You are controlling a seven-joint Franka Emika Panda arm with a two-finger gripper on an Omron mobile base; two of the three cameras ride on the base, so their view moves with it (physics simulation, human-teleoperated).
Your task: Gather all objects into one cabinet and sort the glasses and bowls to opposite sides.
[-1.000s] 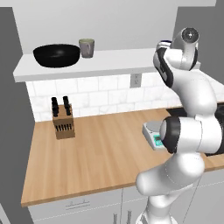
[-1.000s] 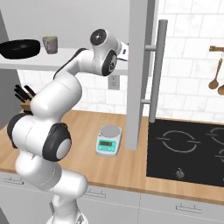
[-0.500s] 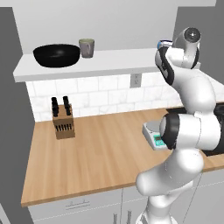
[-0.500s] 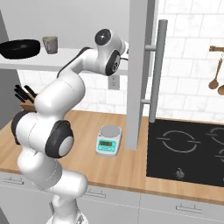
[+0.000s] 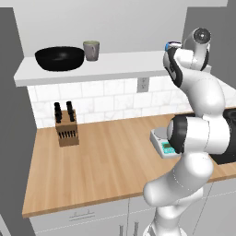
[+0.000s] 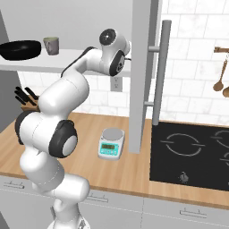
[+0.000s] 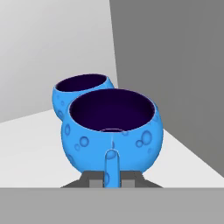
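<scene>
Up on the cabinet (image 5: 115,64) floor board, the wide black bowl (image 5: 60,57) sits at the far left with the grey-beige cup (image 5: 91,50) just beside it. Over at the right end, the hand view has two blue mugs: the near blue mug (image 7: 111,131) close before the gripper (image 7: 111,177), the far blue mug (image 7: 81,89) behind it. How far the fingers are apart, cannot tell.

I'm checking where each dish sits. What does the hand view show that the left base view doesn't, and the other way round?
Hand view: two blue mugs on the white cabinet floor, beside a dark grey side panel.

Left base view: the black bowl and grey-beige cup at the shelf's left end, plus the knife block and scale.

Both: the same white shelf board.
</scene>
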